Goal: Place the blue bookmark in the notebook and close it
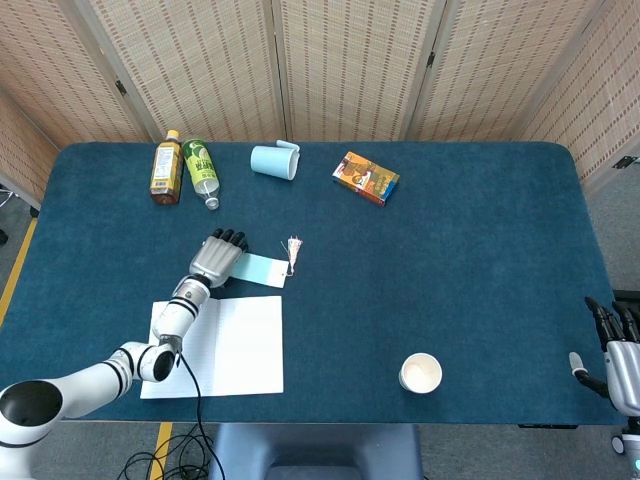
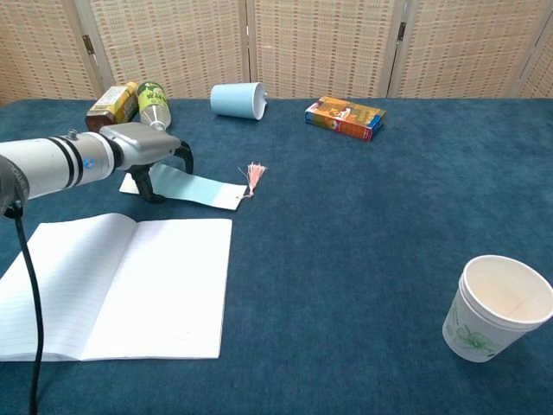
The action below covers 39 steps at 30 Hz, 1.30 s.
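The light blue bookmark [image 1: 262, 270] [image 2: 203, 190] lies flat on the cloth just behind the open notebook [image 1: 235, 345] [image 2: 130, 285], its pink tassel [image 1: 293, 250] [image 2: 254, 175] at the right end. My left hand [image 1: 215, 258] [image 2: 143, 151] arches over the bookmark's left end, with the thumb at the near edge and fingertips at the far edge, pinching it. The notebook lies open on blank lined pages. My right hand [image 1: 620, 362] hangs off the table's right front corner, fingers apart and holding nothing; it does not show in the chest view.
Two bottles [image 1: 166, 167] [image 1: 201, 170] lie at the back left. A tipped light blue cup [image 1: 274, 160] [image 2: 238, 99] and an orange box [image 1: 365, 178] [image 2: 344, 117] are beside them. A paper cup [image 1: 420, 373] [image 2: 497, 307] stands front right.
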### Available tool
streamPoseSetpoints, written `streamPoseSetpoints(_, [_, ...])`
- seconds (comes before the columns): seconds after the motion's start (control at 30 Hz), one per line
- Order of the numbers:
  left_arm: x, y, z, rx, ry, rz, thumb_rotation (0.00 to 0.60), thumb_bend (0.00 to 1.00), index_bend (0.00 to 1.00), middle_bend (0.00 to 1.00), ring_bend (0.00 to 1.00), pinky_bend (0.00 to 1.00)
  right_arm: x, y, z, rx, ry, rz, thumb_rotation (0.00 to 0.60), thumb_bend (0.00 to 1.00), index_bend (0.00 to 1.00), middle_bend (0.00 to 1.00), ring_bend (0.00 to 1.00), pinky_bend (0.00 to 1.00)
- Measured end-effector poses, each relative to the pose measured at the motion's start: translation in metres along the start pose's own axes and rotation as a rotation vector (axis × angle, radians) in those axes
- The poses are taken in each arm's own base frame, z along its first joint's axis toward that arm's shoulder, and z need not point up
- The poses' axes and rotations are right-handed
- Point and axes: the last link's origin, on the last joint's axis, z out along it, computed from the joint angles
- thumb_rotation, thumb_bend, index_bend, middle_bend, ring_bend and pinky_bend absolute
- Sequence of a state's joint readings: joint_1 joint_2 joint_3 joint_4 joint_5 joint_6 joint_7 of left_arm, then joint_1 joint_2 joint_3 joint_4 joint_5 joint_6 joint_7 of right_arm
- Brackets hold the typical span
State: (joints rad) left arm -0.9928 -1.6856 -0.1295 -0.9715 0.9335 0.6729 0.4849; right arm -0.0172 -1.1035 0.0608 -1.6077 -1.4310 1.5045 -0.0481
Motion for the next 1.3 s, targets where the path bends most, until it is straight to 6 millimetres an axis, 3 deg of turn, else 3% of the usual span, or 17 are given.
streamPoseSetpoints(0.33, [0.026,-0.001,-0.014,-0.067,0.08,-0.027,0.6,0.34,0.37,0.13,0.12,0.17,0.002,-0.003,0.002,0.015,0.005,-0.001,0.6,0.3,0.07,0.19,0.09,0.1])
streamPoseSetpoints(0.73, [0.063,-0.003,-0.071,-0.245,0.221,0.053,0.6,0.34,0.39,0.13,0.12,0.17,0.003,-0.011,0.005,0.049,0.008,-0.001,0.6,0.3,0.07,0.19,0.09,0.1])
streamPoseSetpoints(1.03, [0.057,-0.004,-0.112,-0.372,0.221,0.153,0.6,0.34,0.41,0.13,0.12,0.17,0.003,-0.015,0.002,0.055,0.009,-0.002,0.6,0.3,0.07,0.19,0.09,0.1])
streamPoseSetpoints(1.3, [0.04,0.015,-0.142,-0.559,0.172,0.216,0.6,0.34,0.41,0.13,0.12,0.17,0.003,-0.02,0.003,0.067,0.007,-0.003,0.6,0.3,0.07,0.19,0.09,0.1])
